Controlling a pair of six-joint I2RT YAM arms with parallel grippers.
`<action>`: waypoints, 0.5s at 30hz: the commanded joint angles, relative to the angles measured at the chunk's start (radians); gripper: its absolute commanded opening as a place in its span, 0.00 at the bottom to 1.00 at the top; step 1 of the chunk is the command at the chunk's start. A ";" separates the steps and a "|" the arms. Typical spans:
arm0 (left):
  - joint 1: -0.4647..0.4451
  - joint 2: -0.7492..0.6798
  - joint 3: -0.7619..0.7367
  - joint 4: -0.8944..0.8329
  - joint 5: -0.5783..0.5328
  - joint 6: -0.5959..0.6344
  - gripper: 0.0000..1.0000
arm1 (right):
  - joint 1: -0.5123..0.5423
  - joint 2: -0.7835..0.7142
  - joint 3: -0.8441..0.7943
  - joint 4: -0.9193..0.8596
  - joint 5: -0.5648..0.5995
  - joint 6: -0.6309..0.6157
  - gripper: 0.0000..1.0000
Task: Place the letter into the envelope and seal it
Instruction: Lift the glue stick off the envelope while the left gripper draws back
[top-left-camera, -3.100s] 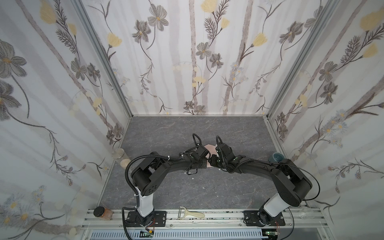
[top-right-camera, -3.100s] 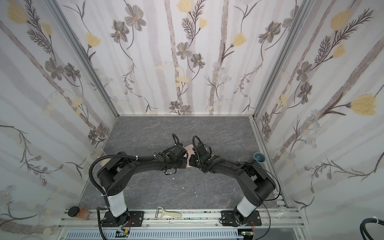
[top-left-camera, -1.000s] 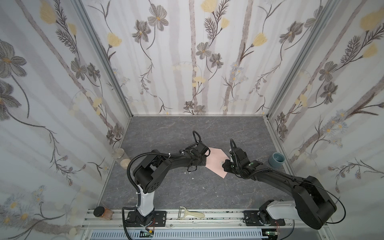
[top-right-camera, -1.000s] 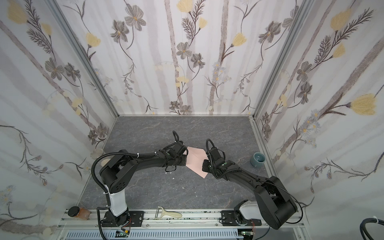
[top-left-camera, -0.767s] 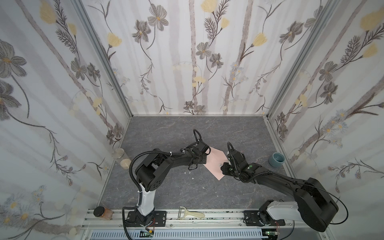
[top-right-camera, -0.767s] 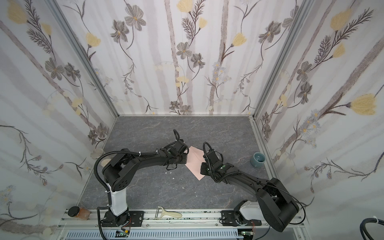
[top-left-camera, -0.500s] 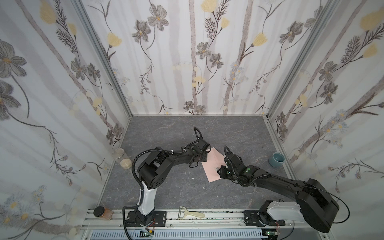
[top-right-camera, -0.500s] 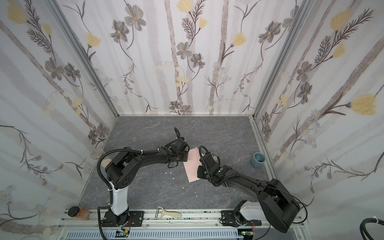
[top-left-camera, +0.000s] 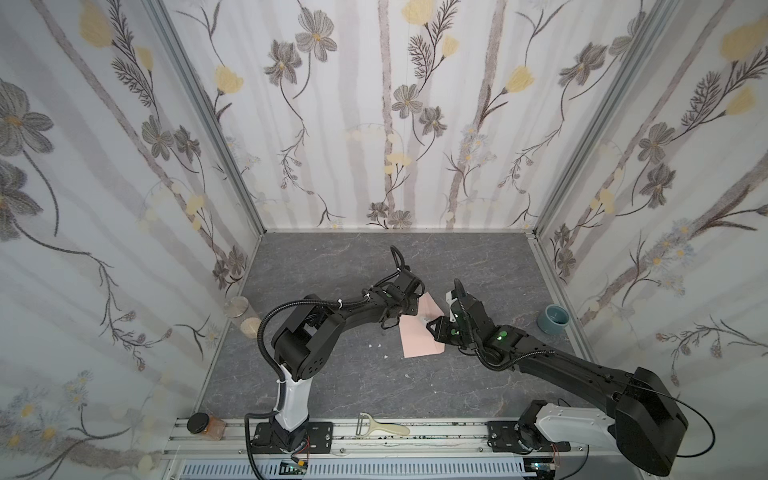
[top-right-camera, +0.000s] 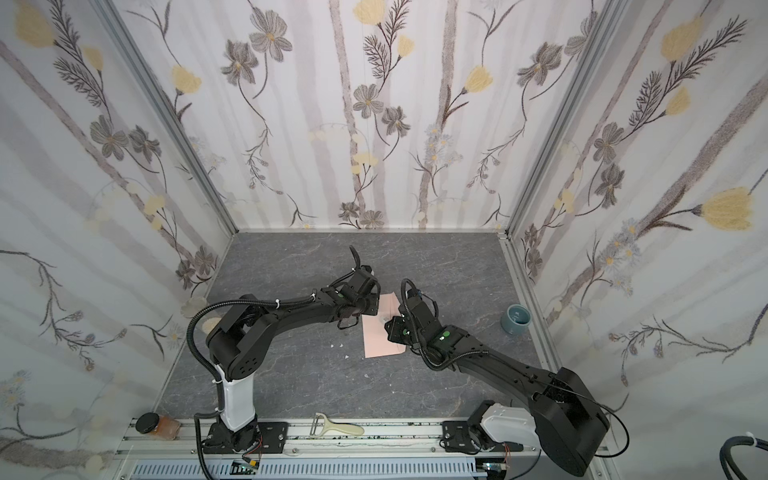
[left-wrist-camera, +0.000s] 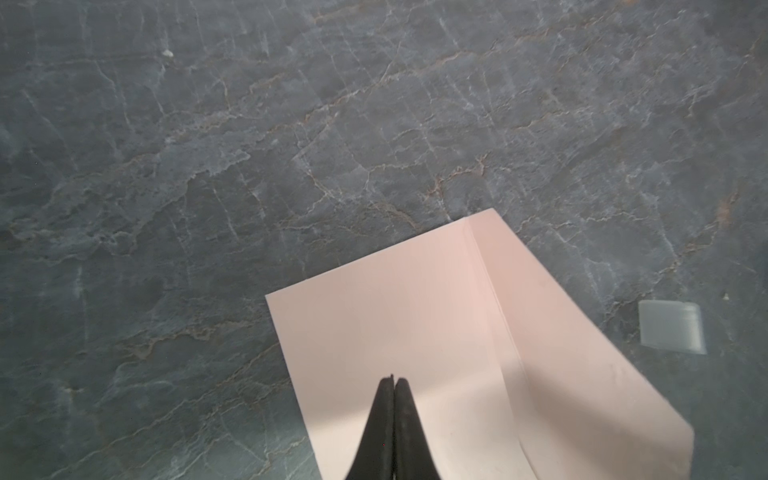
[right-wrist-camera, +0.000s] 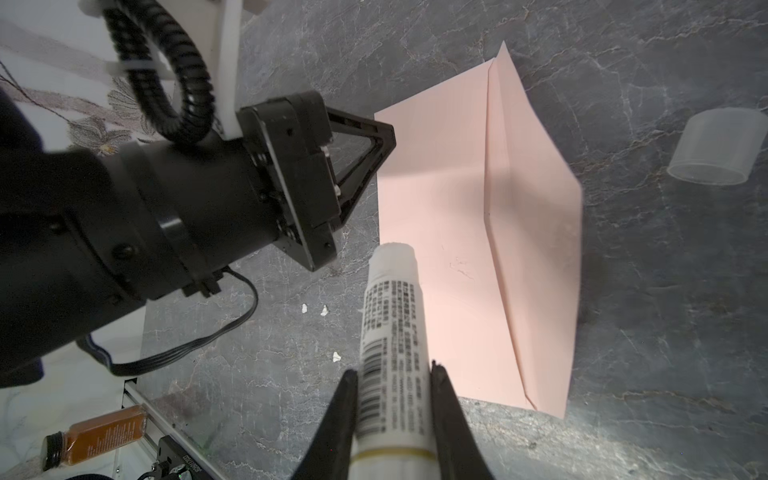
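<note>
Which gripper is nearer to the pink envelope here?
Left. The left gripper, shut, has its tips at the envelope's edge, apparently resting on it. The right gripper is raised beside another edge, holding the glue stick that points over the envelope.

Left arm (top-left-camera: 353, 316) low, left fingers (left-wrist-camera: 380, 415) pressed together, right arm (top-left-camera: 561, 365) low, right fingers (right-wrist-camera: 341, 419) slightly parted

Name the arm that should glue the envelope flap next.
Right. The right tool grips the uncapped glue stick, its tip over the envelope. The left tool is shut and empty at the envelope's edge, probably better left steadying it.
</note>
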 joint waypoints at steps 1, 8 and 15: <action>0.003 -0.026 -0.004 0.015 0.009 -0.023 0.00 | 0.001 -0.003 -0.012 0.050 -0.010 0.015 0.00; 0.030 -0.179 -0.109 0.024 0.047 -0.126 0.00 | -0.003 -0.113 -0.068 0.063 -0.008 0.011 0.00; 0.059 -0.376 -0.238 0.083 0.252 -0.350 0.45 | -0.028 -0.212 -0.067 0.092 0.035 -0.064 0.00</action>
